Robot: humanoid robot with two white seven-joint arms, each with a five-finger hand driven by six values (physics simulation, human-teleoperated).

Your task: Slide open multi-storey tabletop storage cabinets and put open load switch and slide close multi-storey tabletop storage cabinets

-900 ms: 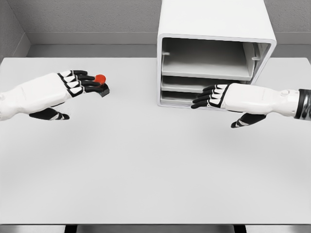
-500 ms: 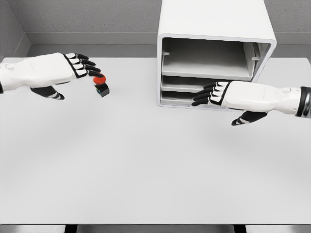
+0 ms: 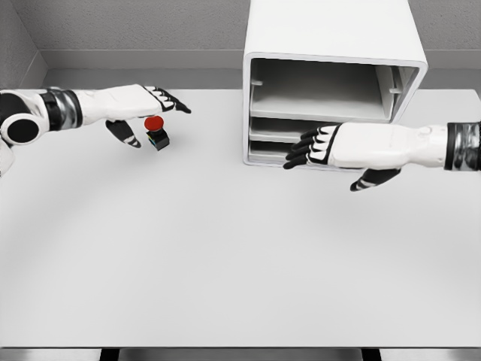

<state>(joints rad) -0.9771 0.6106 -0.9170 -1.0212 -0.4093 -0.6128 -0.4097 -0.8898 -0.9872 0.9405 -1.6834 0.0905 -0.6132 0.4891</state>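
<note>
Load switch [image 3: 156, 134], red round cap on black block, sits beneath spread left hand [image 3: 143, 105]; right hand [image 3: 319, 148] spread.

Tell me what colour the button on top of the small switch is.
Red, on the small black load switch; seen in the head view.

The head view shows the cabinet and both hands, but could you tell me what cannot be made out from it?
- Lowest drawer of the cabinet: its front is partly covered by the right hand, so contact cannot be confirmed.
- Load switch: too small to read details; whether the left hand above it touches it is unclear.
- Cabinet top and rear: cut off by the upper picture edge.
- Both arms: cut off at the side edges.
</note>
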